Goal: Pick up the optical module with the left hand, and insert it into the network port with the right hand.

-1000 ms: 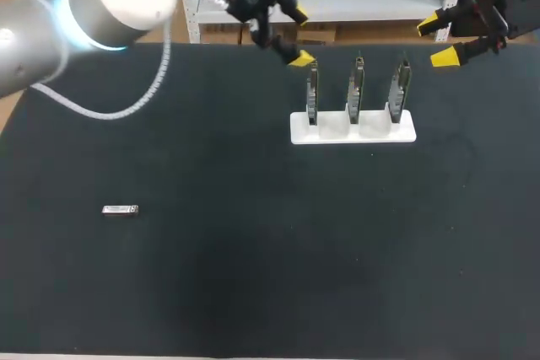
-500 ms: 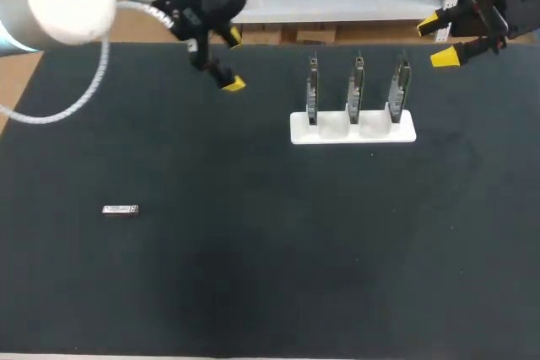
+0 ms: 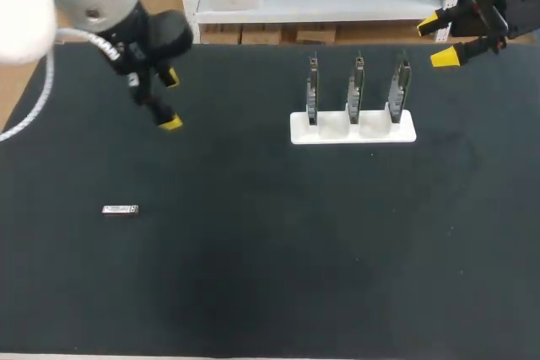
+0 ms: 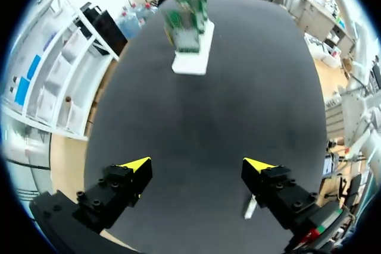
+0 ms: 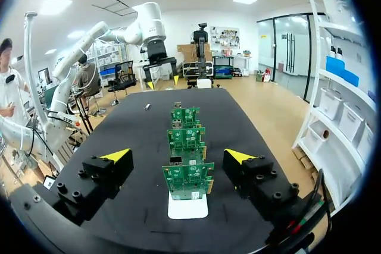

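The optical module (image 3: 120, 210), a small silver bar, lies flat on the black mat at the left. My left gripper (image 3: 171, 101) hangs open above the mat, farther back and to the right of it, holding nothing. In the left wrist view the module (image 4: 250, 207) shows just beside one finger of the open gripper (image 4: 196, 168). Three upright green boards with ports (image 3: 356, 86) stand in a white holder (image 3: 353, 128). My right gripper (image 3: 437, 40) is open at the far right edge. In its own view the gripper (image 5: 177, 156) looks along the row of boards (image 5: 189, 179).
The black mat (image 3: 270, 276) covers the whole table. The white holder (image 4: 191, 57) is well to the right of the left gripper. From the right wrist view, my left arm (image 5: 149, 28) rises beyond the boards, with the module (image 5: 147, 106) on the mat below it.
My left arm has swung from beside the holder leftward and nearer, toward the module, still open. The right gripper, module and boards have not moved.
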You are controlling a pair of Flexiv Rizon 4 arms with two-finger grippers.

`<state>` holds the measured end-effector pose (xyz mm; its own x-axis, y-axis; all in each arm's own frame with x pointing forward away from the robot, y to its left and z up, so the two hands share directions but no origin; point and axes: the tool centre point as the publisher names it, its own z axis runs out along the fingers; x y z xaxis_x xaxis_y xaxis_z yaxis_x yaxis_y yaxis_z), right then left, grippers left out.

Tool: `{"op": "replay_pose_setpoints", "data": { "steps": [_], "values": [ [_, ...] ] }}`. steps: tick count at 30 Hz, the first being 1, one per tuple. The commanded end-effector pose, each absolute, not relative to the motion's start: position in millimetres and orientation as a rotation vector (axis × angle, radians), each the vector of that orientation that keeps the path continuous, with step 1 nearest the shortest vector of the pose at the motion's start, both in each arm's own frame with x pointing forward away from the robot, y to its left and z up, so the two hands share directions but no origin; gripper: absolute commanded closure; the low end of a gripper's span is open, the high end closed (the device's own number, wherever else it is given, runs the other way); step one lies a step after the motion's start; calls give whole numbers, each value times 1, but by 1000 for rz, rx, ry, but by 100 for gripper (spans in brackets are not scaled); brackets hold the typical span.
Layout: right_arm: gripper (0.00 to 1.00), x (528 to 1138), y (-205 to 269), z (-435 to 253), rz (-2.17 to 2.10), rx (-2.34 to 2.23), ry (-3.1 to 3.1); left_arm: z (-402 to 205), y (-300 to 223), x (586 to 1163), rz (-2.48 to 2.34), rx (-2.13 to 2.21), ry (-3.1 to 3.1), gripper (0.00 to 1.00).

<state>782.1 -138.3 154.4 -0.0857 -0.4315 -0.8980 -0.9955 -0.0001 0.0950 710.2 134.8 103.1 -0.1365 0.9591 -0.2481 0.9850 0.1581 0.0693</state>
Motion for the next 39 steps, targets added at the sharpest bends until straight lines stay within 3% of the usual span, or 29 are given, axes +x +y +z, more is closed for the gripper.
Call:
{"op": "replay_pose_setpoints", "data": {
  "steps": [1,25,39],
  "values": [
    [0,780,-138,155,1045,-1500,1597,99,157,697,-155,1893,2238,0],
    [0,780,-138,155,1045,-1500,1597,47,204,603,-164,1965,2415,0],
    [0,780,-138,155,1045,-1500,1597,30,218,582,-98,1985,2421,0]
  ]
}}
